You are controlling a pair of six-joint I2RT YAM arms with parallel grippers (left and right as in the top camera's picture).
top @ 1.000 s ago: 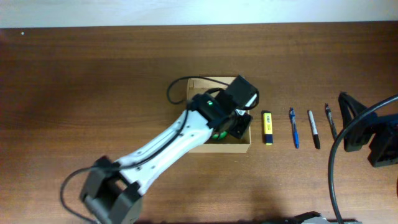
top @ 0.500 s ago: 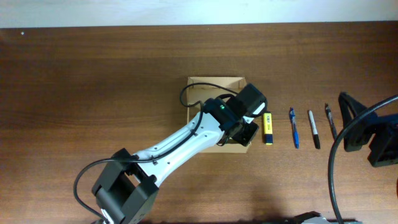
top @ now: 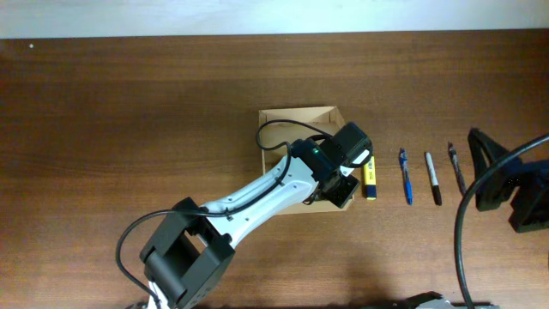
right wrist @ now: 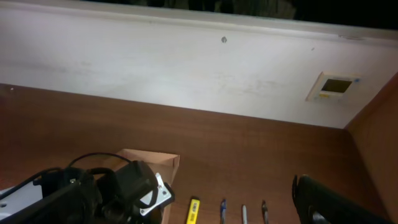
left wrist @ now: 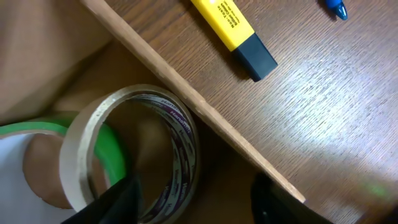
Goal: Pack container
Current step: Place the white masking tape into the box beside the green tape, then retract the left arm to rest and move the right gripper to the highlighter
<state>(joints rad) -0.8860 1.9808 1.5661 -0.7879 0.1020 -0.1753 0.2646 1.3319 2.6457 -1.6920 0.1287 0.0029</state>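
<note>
Left wrist view looks down past the left pincer (left wrist: 196,202), and its two dark fingers (left wrist: 118,199) stand apart with nothing pinched between them. A clear tape roll (left wrist: 183,149) leans right beside the left finger, inside the container (left wrist: 186,93). A green tape roll (left wrist: 37,127) lies in there too, touching the clear one and partly behind it. The thin cardboard wall of the container runs slantwise past the pincer, and the right finger hangs on the inner side of that wall, over the container. A yellow highlighter (left wrist: 233,31) with a black cap lies on the wood just outside the wall. From the overhead camera, the container (top: 309,120) sits open near the middle of the tabletop (top: 129,103), a little toward the right edge, and the left arm reaches across its near right corner. The highlighter (top: 369,176) lies just beside the container's right side. Next come a blue pen (top: 405,176), a grey marker (top: 433,178) and a dark pen (top: 455,167), side by side in a row, each apart from the next. The right pincer (top: 491,172) hangs at the right edge of the tabletop, spread wide and holding nothing.
</note>
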